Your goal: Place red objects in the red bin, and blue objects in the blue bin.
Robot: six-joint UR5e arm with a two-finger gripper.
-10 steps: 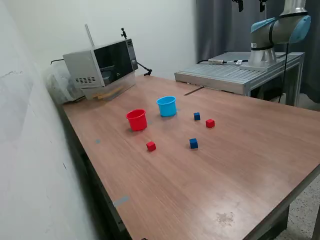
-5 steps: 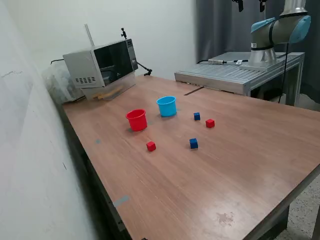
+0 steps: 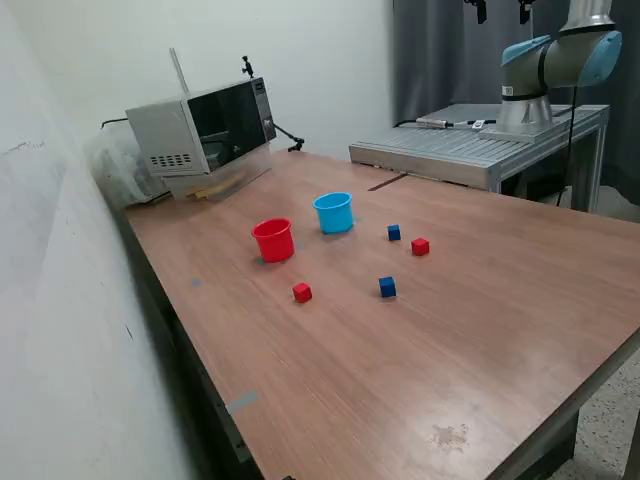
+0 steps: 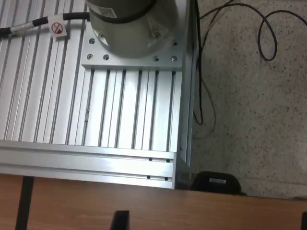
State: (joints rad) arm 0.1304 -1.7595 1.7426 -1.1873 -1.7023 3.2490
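On the wooden table (image 3: 480, 330) stand the red cup (image 3: 273, 240) and the light-blue cup (image 3: 333, 212), side by side. One red cube (image 3: 302, 292) lies in front of the red cup, and the other red cube (image 3: 420, 246) lies towards the exterior view's right. One dark-blue cube (image 3: 394, 232) lies beside the blue cup, and the other (image 3: 387, 287) lies nearer the camera. My gripper (image 3: 500, 10) hangs high above the table's edge by the aluminium stand, far from all of them. Its fingertips (image 4: 120, 220) stand wide apart and hold nothing. No cups or cubes show in the wrist view.
A microwave (image 3: 205, 125) sits at the table's back corner against the wall. The arm's base (image 3: 545, 70) stands on a ribbed aluminium stand (image 3: 470, 150) beside the table; the wrist view shows that stand (image 4: 120, 120) and cables on the floor (image 4: 254, 72).
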